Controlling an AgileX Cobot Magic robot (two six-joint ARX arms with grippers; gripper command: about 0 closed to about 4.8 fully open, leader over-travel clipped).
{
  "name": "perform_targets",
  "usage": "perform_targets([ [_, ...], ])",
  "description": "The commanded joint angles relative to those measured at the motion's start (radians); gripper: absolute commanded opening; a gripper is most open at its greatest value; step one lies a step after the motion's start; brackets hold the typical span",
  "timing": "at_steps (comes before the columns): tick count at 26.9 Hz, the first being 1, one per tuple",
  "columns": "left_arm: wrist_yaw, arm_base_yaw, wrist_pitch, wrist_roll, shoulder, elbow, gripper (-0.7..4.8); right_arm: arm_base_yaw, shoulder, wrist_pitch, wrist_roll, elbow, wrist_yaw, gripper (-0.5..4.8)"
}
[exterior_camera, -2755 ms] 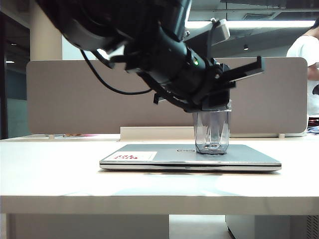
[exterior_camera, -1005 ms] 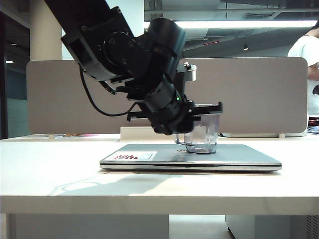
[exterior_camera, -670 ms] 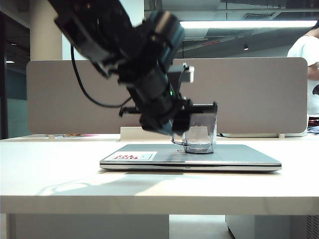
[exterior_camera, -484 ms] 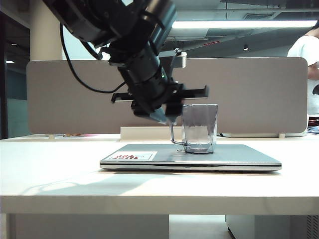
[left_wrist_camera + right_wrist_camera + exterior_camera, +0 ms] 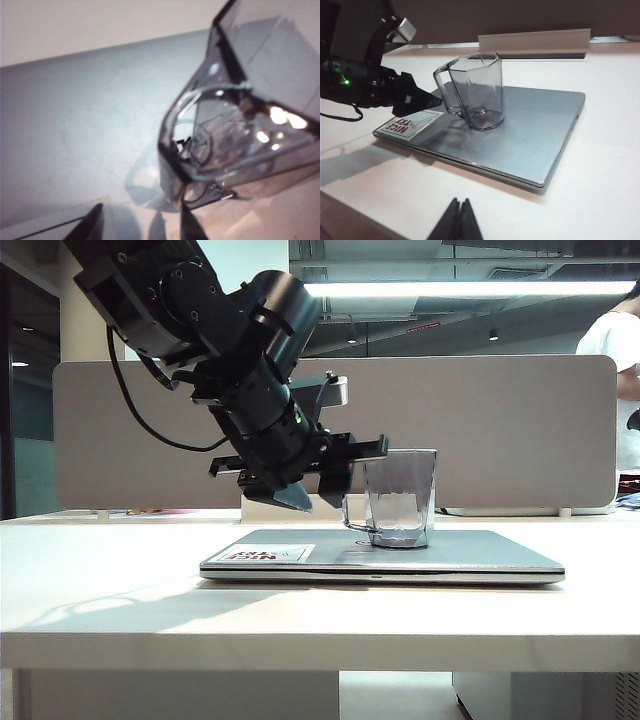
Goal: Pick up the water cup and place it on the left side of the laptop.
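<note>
Closing on the water cup [image 5: 399,498], the left gripper [image 5: 312,497] is seen partly open and empty beside the handle.
Upright on the closed laptop [image 5: 470,558] lid the cup is left standing; the right gripper [image 5: 458,218] is held shut, well apart.

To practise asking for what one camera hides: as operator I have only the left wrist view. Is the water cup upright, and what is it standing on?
Observer: Upright. The water cup stands on the lid of the closed laptop, near its middle.
Operator: Where is the left gripper?
Observer: The left gripper hangs open beside the cup's handle, gripping nothing.
Operator: And the right one?
Observer: The right gripper is shut, over the table, apart from the laptop.
</note>
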Motion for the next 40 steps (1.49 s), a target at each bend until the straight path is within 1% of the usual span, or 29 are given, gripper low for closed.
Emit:
perform_targets([
  [1,0.003,0.000,0.055,0.000,0.005,0.003,1.87,0.000,-0.002,0.009,0.002,-0.005,-0.001,-0.06],
  [5,0.003,0.000,0.100,-0.027,0.027,0.003,1.88,0.000,-0.002,0.009,0.002,-0.005,0.000,-0.05],
  [13,-0.008,0.000,0.238,-0.029,0.076,0.002,1.88,0.000,-0.002,0.009,0.002,-0.005,-0.001,-0.06],
  [25,-0.019,0.002,0.386,-0.021,0.140,0.003,1.77,0.000,-0.002,0.002,0.002,-0.005,-0.001,-0.06],
  [27,-0.034,0.002,0.400,-0.021,0.140,0.003,1.60,0.000,-0.002,0.000,0.002,-0.005,-0.001,-0.06],
  [29,-0.035,0.002,0.407,-0.019,0.140,0.003,1.18,0.000,-0.002,-0.002,0.002,-0.005,-0.001,-0.06],
  [31,-0.034,0.002,0.407,-0.019,0.140,0.003,1.10,0.000,-0.002,-0.013,0.002,-0.005,-0.001,-0.06],
  [32,-0.034,0.002,0.406,-0.019,0.140,0.003,0.97,0.000,-0.002,-0.019,0.002,-0.005,-0.001,-0.05],
  [33,-0.034,0.002,0.406,-0.019,0.140,0.003,0.75,0.000,-0.002,-0.020,0.002,-0.005,-0.001,-0.06],
  [34,-0.034,0.002,0.407,-0.017,0.140,0.003,0.42,0.000,-0.002,-0.020,0.002,-0.005,-0.001,-0.06],
  [37,-0.035,0.002,0.408,-0.005,0.140,0.003,0.15,0.000,-0.002,-0.020,0.002,-0.005,-0.001,-0.06],
  [39,-0.035,0.002,0.410,0.028,0.140,0.003,0.15,0.000,-0.002,-0.020,0.002,-0.005,-0.001,-0.06],
  [40,-0.034,0.002,0.412,0.041,0.140,0.003,0.06,0.000,-0.002,-0.020,0.002,-0.005,-0.001,-0.06],
])
